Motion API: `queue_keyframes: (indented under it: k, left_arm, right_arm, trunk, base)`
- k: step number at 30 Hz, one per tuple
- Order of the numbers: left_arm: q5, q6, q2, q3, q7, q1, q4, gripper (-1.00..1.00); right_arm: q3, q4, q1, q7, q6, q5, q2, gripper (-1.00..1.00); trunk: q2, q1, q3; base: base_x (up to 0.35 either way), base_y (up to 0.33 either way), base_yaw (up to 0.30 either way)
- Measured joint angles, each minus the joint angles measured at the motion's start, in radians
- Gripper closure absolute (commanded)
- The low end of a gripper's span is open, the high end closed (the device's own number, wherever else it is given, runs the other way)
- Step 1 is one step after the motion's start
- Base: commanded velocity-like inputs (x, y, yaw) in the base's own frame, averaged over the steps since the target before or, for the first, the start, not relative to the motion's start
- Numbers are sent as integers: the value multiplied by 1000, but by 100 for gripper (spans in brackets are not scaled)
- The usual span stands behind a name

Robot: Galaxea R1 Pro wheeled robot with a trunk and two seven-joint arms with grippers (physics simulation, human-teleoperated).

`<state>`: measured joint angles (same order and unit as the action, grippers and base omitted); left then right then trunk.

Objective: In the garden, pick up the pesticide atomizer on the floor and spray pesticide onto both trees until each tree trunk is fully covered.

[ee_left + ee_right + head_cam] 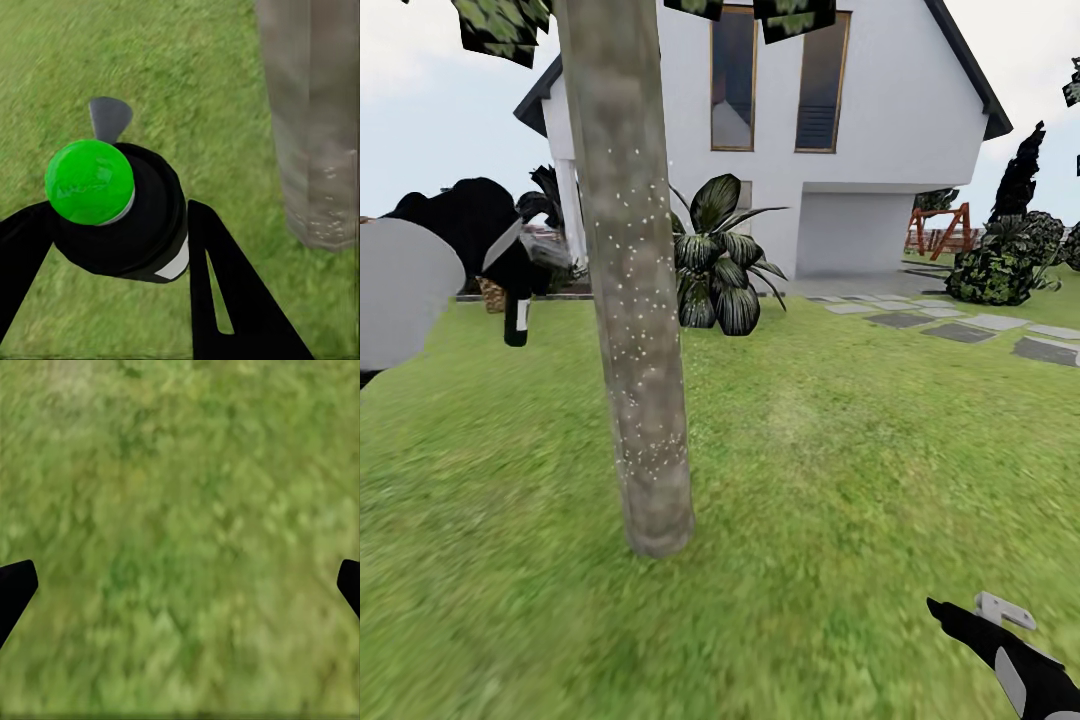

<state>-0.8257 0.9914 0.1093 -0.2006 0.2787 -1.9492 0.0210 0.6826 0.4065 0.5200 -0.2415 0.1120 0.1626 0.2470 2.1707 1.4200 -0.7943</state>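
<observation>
Slim dark pesticide atomizer (142, 217), likely light and rigid, pinched mid-body by left tool (120, 240) beside speckled grey-brown trunk (635, 300); right tool (180, 585) spread.

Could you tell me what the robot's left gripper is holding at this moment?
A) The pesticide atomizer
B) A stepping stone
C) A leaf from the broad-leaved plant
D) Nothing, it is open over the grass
A: in the left wrist view the left gripper has its black fingers closed around the pesticide atomizer, a dark bottle with a green cap, held beside the tree trunk.
</observation>
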Motion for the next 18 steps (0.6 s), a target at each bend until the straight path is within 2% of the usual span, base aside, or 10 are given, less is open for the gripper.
queue_keyframes:
  k: [4, 6, 7, 9, 12, 13, 16, 18]
  left_arm:
    - [8, -44, 2, -6, -1, 126, 0, 100]
    - [4, -87, 2, 1, -2, 171, 0, 100]
    - [4, -126, 3, 5, -2, 217, 0, 100]
    - [40, -184, 2, -5, -4, 282, 0, 100]
    - [135, -304, 3, 0, -10, 381, 1, 100]
    - [154, -336, 6, -3, -13, 424, 1, 100]
    - [171, -423, 28, 4, -53, 497, 0, 100]
    - [231, -499, 57, 4, -89, 560, 0, 100]
  right_arm:
    - [0, 0, 0, 0, 0, 0, 0, -100]
    - [0, 0, 0, 0, 0, 0, 0, -100]
    - [0, 0, 0, -1, 0, 0, 0, -100]
    - [0, 0, 0, 0, 0, 0, 0, -100]
    - [0, 0, 0, 0, 0, 0, 0, -100]
    - [0, 0, 0, 0, 0, 0, 0, -100]
    - [0, 0, 0, 0, 0, 0, 0, -100]
    - [0, 0, 0, 0, 0, 1, 0, -100]
  trunk:
    - [0, 0, 0]
    - [0, 0, 0]
    - [0, 0, 0]
    - [0, 0, 0]
    - [0, 0, 0]
    - [0, 0, 0]
    - [0, 0, 0]
    - [0, 0, 0]
  base:
    - [0, 0, 0]
    - [0, 0, 0]
    - [0, 0, 0]
    - [0, 0, 0]
    - [-51, 30, 0]
    - [-177, 121, 0]
    - [-242, 171, 0]
    - [-268, 190, 0]
